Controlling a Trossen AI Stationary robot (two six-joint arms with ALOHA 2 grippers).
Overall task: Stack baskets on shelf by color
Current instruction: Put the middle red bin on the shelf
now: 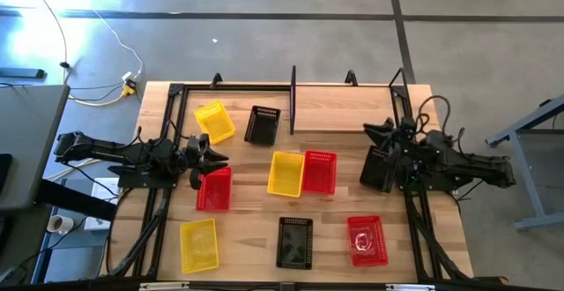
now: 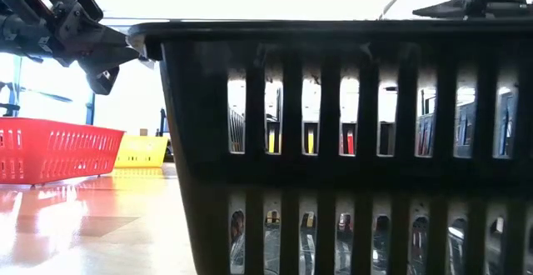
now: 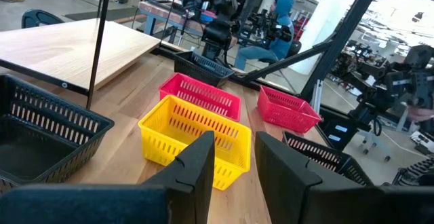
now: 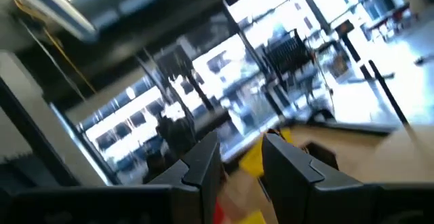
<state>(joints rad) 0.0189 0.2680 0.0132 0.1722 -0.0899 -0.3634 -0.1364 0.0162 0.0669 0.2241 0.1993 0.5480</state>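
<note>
Nine baskets lie on the tabletop. Yellow ones are at the far left (image 1: pixel 214 121), the middle (image 1: pixel 285 173) and the near left (image 1: pixel 198 243). Red ones are at the left (image 1: pixel 214 188), the middle (image 1: pixel 319 171) and the near right (image 1: pixel 367 239). Black ones are at the far middle (image 1: pixel 262 124), the near middle (image 1: pixel 294 242) and the right (image 1: pixel 377 169). The shelf (image 1: pixel 344 110) stands at the far right and holds no basket. My left gripper (image 1: pixel 210 154) is open and empty above the far end of the left red basket. My right gripper (image 1: pixel 374 132) is open and empty, raised beside the right black basket.
The shelf's black upright post (image 1: pixel 293 88) stands at the table's far middle. The near black basket (image 2: pixel 350 142) fills most of the low view. Bare wood lies between the near row and the middle row of baskets. A person sits in the room beyond the table (image 3: pixel 278 20).
</note>
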